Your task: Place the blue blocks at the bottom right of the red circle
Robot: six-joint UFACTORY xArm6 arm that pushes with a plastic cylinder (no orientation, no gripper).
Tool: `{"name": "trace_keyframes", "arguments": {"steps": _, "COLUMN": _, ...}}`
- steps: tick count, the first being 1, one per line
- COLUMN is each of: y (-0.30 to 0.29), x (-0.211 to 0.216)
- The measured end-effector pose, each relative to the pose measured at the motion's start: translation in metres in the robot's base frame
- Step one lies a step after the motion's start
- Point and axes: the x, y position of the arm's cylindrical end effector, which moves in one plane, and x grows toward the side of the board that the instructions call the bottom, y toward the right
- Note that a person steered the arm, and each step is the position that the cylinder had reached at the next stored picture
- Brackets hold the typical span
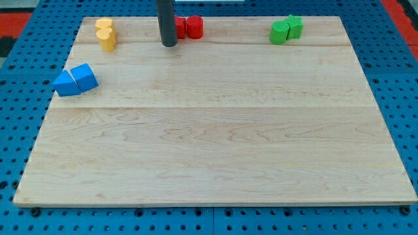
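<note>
The two blue blocks sit touching each other at the view's left edge of the wooden bench [215,150]: a blue triangular block [66,84] right at the rim and a blue cube-like block [85,77] just to its right. The red circle [194,27], a short red cylinder, stands near the view's top, a little left of centre and well apart from the blue pair; a second red block [180,27] touches it on the left, its shape partly hidden behind the rod. My tip [169,44] rests on the bench just below and left of that hidden red block, far up and to the right of the blue blocks. The rod carries no gripper, so there is no open or closed state to tell. Two yellow blocks [106,34], stacked closely one behind the other, lie in the top left corner. Two green blocks [287,29] sit touching near the top right
</note>
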Motion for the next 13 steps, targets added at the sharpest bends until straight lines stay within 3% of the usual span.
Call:
{"name": "trace_keyframes", "arguments": {"steps": 2, "y": -0.098, "x": 0.000}}
{"name": "trace_keyframes", "arguments": {"steps": 3, "y": -0.100, "x": -0.047}}
{"name": "trace_keyframes", "arguments": {"steps": 4, "y": -0.096, "x": -0.082}}
{"name": "trace_keyframes", "arguments": {"steps": 7, "y": -0.058, "x": -0.059}}
{"name": "trace_keyframes", "arguments": {"steps": 9, "y": -0.034, "x": -0.082}}
{"name": "trace_keyframes", "arguments": {"steps": 13, "y": 0.044, "x": -0.013}}
